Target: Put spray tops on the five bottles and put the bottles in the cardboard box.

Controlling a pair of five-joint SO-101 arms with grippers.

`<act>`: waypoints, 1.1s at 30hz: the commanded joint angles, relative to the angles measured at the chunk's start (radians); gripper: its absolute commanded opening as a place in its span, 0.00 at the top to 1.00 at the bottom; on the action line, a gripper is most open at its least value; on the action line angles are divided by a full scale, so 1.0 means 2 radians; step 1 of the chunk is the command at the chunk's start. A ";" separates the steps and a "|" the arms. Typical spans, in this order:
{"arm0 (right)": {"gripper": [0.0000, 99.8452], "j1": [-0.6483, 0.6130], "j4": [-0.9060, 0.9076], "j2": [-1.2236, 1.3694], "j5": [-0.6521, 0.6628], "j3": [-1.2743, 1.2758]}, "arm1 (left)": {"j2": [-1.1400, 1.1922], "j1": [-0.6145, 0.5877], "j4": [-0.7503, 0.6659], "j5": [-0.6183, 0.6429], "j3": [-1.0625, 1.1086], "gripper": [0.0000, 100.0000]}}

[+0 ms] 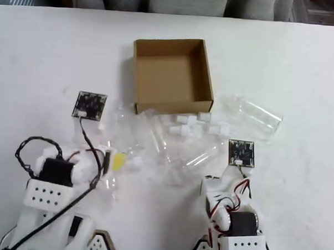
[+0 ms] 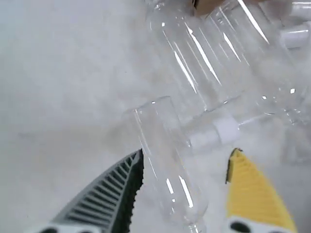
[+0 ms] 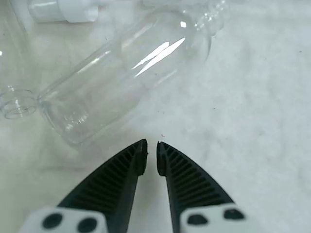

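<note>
The open cardboard box (image 1: 172, 75) sits at the table's middle back, with nothing inside. Several clear bottles lie on their sides in front of it, such as one bottle (image 1: 256, 115) at the right and another (image 1: 201, 155) nearer my right arm. White spray tops (image 1: 192, 125) lie loose among them. My left gripper (image 2: 187, 154) is open, its grey and yellow fingers either side of a lying bottle (image 2: 165, 160). My right gripper (image 3: 150, 158) is shut on nothing, just short of a bottle (image 3: 131, 73). A spray top (image 3: 63, 9) lies beyond it.
Two small dark camera boards (image 1: 90, 105) (image 1: 240, 153) stick out from the arms over the table. A black cable (image 1: 30, 152) loops by the left arm. White table (image 1: 48, 53) stretches bare to the left and right of the box.
</note>
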 commanded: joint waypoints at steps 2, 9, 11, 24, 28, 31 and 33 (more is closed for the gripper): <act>0.98 0.003 0.002 -0.003 -0.002 0.005 | 0.049 -0.015 -0.068 0.010 0.010 0.69; 0.98 0.003 0.002 -0.003 -0.002 0.005 | 0.163 -0.069 -0.151 0.006 0.017 0.69; 0.98 0.003 0.002 -0.003 -0.002 0.005 | 0.180 -0.069 -0.156 0.006 0.017 0.69; 0.98 0.003 0.002 -0.003 -0.002 0.005 | 0.188 -0.069 -0.155 0.005 0.035 0.69; 0.98 0.004 0.002 -0.003 -0.002 0.005 | 0.188 -0.068 -0.156 -0.018 0.046 0.69; 0.98 0.003 0.002 -0.003 -0.002 0.005 | 0.189 -0.069 -0.156 -0.021 0.047 0.69; 0.98 0.003 0.002 -0.003 -0.002 0.005 | 0.189 -0.069 -0.156 -0.018 0.046 0.69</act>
